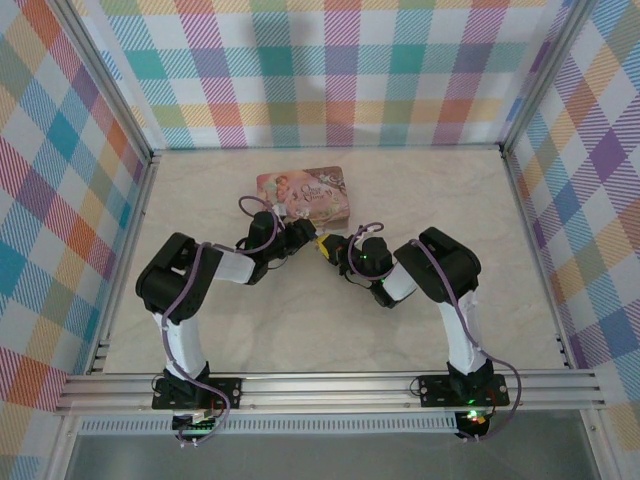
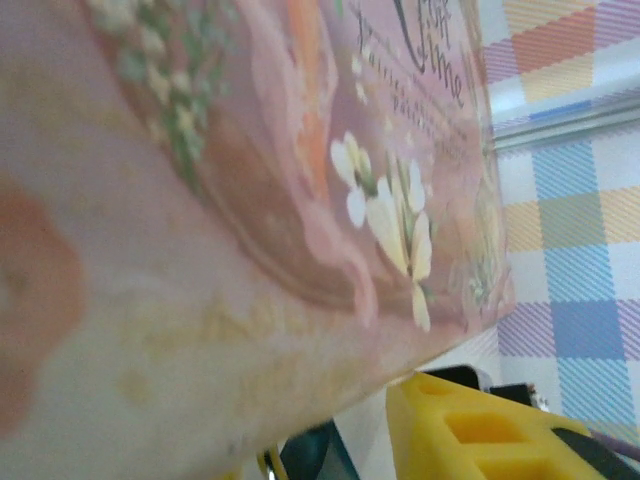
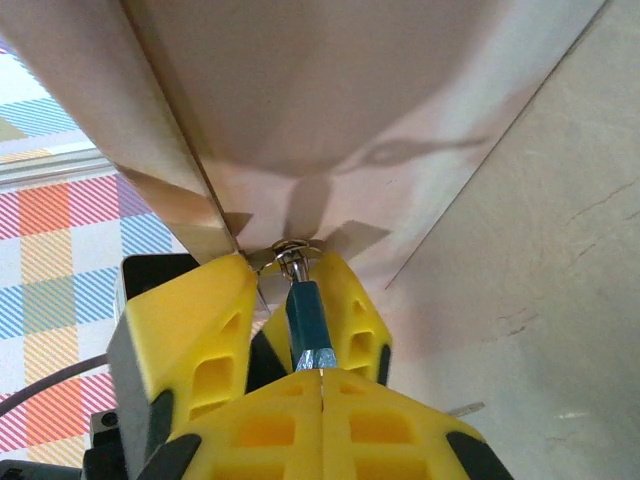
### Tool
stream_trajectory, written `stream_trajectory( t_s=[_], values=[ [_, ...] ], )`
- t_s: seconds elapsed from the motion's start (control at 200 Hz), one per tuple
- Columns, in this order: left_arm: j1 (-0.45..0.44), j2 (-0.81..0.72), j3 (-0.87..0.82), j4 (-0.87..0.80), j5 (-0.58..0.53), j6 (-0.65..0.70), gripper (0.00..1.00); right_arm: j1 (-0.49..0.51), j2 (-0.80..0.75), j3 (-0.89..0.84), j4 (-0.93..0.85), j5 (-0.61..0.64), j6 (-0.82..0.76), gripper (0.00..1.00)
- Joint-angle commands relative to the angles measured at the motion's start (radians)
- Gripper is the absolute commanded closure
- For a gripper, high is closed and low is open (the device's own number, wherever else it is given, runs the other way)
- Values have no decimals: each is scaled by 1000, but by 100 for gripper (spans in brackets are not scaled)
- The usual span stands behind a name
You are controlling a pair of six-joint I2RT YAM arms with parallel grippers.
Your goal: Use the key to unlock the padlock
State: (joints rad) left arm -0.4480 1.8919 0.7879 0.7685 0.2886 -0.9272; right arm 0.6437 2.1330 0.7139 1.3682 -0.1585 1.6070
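The right end effector (image 3: pixel 320 388), clamped on the key (image 3: pixel 303 315), points it at the padlock (image 3: pixel 292 250) on the tin's (image 1: pixel 303 192) 6 o'clock edge, while the left end effector (image 1: pixel 312 238) flanks the lock, grip unclear, so turning likely remains.

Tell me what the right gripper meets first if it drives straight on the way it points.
Likely the teal padlock at the edge of the pink tin: the right gripper holds a key whose tip seems to touch it.
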Motion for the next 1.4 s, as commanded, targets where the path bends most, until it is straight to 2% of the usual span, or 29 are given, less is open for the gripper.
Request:
stream_trajectory(
  t_s=[0.0, 0.075, 0.205, 0.51, 0.775, 0.835, 0.93, 1.04, 1.19, 1.295, 1.395],
  values=[
    [8, 47, -4, 40, -13, -58, 70, 11, 18, 14, 40, -12, -19, 100],
    [8, 56, -3, 46, -3, -62, 81, 11, 19, 15, 40, -12, -19, 100],
    [8, 61, -10, 47, 3, -65, 89, 12, 19, 14, 39, -13, -20, 100],
    [8, 55, -11, 45, 32, -78, 100, -7, 8, 2, 38, -12, -27, 100],
    [-6, 34, -37, 60, 47, -98, 100, -8, 25, 62, 37, -27, -17, 100],
    [-2, 24, -43, 48, 40, -95, 100, -10, 16, 45, 25, -37, -23, 94],
    [2, 12, -41, 25, 38, -98, 100, -20, -3, -6, 16, -47, -45, 79],
    [5, -5, -27, -33, 29, -86, 100, -48, -53, -67, -33, -82, -92, 73],
    [2, -28, -12, -95, 33, -84, 100, -79, -196, -120, -247, -148, -252, 73],
    [2, -56, 0, -158, 41, -81, 100, -78, -341, -67, -624, -184, -457, 73],
    [0, -86, 8, -224, 51, -77, 100, -76, -441, -7, -926, -167, -631, 73]
  ],
)
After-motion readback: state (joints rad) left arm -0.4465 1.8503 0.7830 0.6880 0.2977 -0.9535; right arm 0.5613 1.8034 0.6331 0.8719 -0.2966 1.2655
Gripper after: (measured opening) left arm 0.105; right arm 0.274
